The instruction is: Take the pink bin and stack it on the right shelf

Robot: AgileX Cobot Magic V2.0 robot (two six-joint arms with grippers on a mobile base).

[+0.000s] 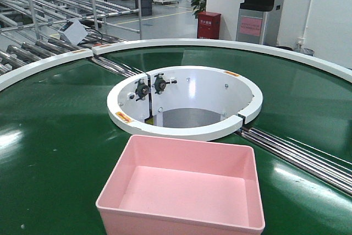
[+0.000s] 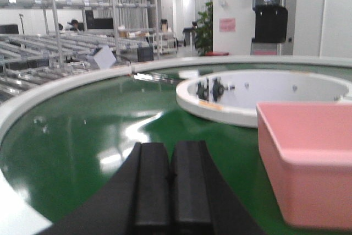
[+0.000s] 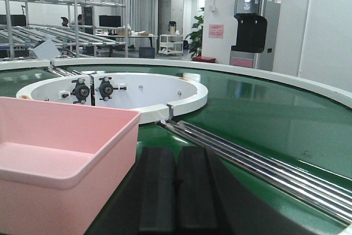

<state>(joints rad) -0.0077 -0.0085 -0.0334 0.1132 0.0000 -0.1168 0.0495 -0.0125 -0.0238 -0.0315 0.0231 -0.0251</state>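
Note:
The pink bin [image 1: 184, 188] rests empty on the green conveyor belt [image 1: 49, 152], at the near middle of the front view. The left wrist view has the pink bin [image 2: 308, 158] on the right, with my left gripper [image 2: 171, 182] shut on nothing to its left and apart from it. The pink bin [image 3: 60, 163] fills the left of the right wrist view. My right gripper [image 3: 176, 188] is still short of the bin, shut and empty. Neither gripper shows in the front view. The right shelf is out of view.
A white ring [image 1: 184, 103] with a round opening sits in the belt just beyond the bin. Steel rollers [image 1: 300, 155] cross the belt at the right. Metal roller racks [image 1: 49, 9] stand at the far left, and a red box [image 1: 208, 24] and a dispenser [image 1: 258, 4] stand behind.

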